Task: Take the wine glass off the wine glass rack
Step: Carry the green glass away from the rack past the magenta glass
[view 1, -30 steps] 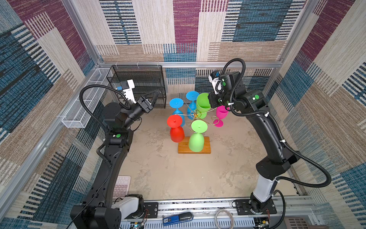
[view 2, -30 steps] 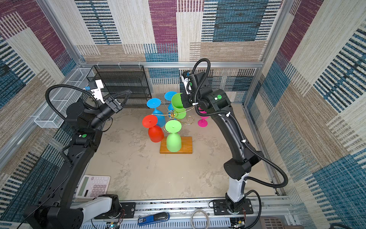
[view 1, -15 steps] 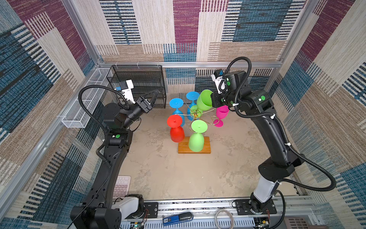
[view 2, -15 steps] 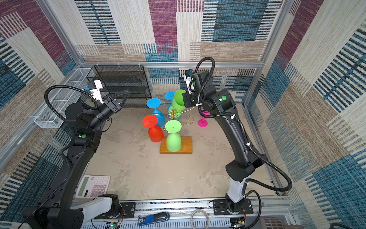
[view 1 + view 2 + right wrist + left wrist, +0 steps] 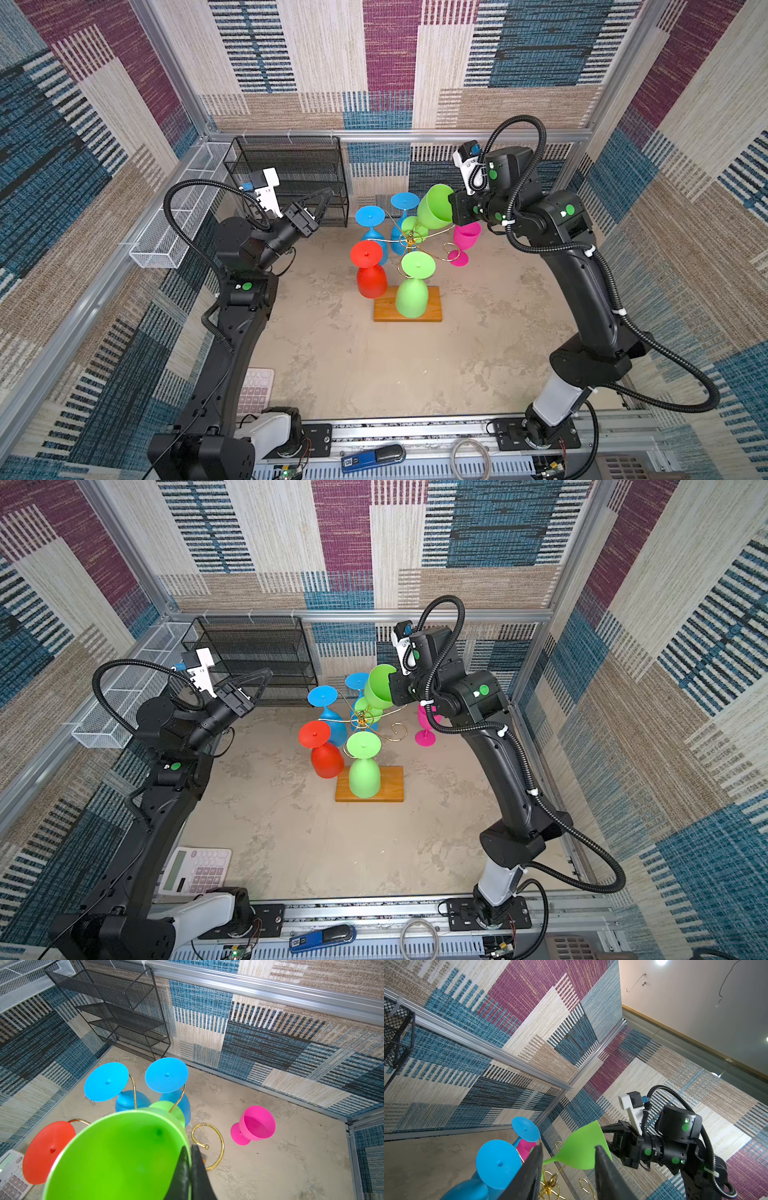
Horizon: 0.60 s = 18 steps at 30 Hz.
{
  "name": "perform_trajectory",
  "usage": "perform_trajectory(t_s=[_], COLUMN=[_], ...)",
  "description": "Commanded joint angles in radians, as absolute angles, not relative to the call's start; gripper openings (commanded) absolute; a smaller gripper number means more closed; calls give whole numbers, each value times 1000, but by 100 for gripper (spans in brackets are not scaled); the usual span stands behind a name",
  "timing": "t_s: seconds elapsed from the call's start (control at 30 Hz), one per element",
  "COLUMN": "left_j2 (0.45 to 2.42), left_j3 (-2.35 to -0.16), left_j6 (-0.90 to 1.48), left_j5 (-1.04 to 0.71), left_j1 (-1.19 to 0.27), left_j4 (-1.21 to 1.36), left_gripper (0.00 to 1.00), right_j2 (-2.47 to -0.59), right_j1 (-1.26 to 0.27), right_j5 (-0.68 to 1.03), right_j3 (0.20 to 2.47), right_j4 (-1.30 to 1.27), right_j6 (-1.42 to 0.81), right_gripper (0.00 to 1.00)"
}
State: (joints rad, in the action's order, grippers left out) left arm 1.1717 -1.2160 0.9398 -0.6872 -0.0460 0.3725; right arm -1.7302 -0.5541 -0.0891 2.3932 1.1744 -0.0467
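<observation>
**Green wine glass clamped at its rim, raised over the rack's hub**

Right jaws are closed on the bowl wall of the wine glass (image 5: pixel 434 208) (image 5: pixel 116 1157), one jaw inside the rim and one outside. The glass is tilted, mouth toward the right arm, foot close above the centre of the wine glass rack (image 5: pixel 409 240) (image 5: pixel 362 721). I cannot tell if the stem clears the wire. Left jaws are apart and hold nothing, raised near the black mesh shelf (image 5: pixel 291 174), well apart from the rack.

Patchwork carpet walls (image 5: pixel 390 62), mottled beige floor (image 5: pixel 374 365), black mesh shelf (image 5: pixel 291 166)

Green wine glass (image 5: pixel 376 688) in right claw (image 5: pixel 392 689), apparently just above rack (image 5: pixel 390 784).
</observation>
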Motion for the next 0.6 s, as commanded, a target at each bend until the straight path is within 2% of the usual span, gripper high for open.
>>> perform_trajectory(t_s=[0.0, 0.57], left_j2=[1173, 1159], left_j3=[-1212, -1206], left_j6=[951, 943], left_j5=[-693, -693], left_j1=[-43, -28], left_j4=[423, 410], left_gripper=[43, 44], right_j2=[-1707, -1657], right_j1=[-556, -555], right_j5=[-118, -171], right_j3=[2377, 2287], right_j4=[1146, 1110], right_j6=[-45, -39], right_gripper=[0, 0])
